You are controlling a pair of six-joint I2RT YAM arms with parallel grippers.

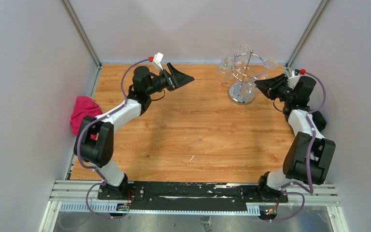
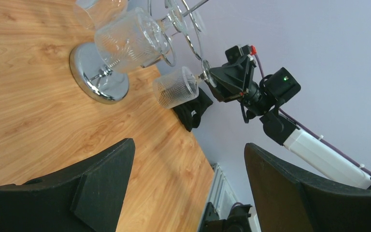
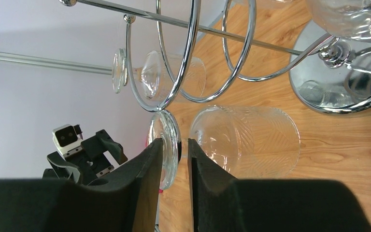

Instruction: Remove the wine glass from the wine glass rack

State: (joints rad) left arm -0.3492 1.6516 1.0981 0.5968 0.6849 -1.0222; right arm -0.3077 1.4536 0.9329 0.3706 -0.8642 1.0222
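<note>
The wine glass rack [image 1: 241,92] stands at the back right, its mirrored base [image 3: 319,82] on the wood. A ribbed wine glass [image 3: 246,140] hangs bowl-down from a wire hook, its round foot [image 3: 166,130] just under the loop. My right gripper [image 3: 175,145] straddles that foot: the left finger lies against the disc, and a thin gap shows between the disc and the right finger. The left wrist view shows the same glass [image 2: 176,87] with the right gripper [image 2: 212,77] at its foot. My left gripper [image 1: 188,78] hovers wide open and holds nothing, left of the rack.
Other clear glasses [image 1: 224,67] hang on the rack's far hooks, close around the one between my fingers. A pink cloth [image 1: 83,112] lies at the table's left edge. Grey walls close in the back and both sides.
</note>
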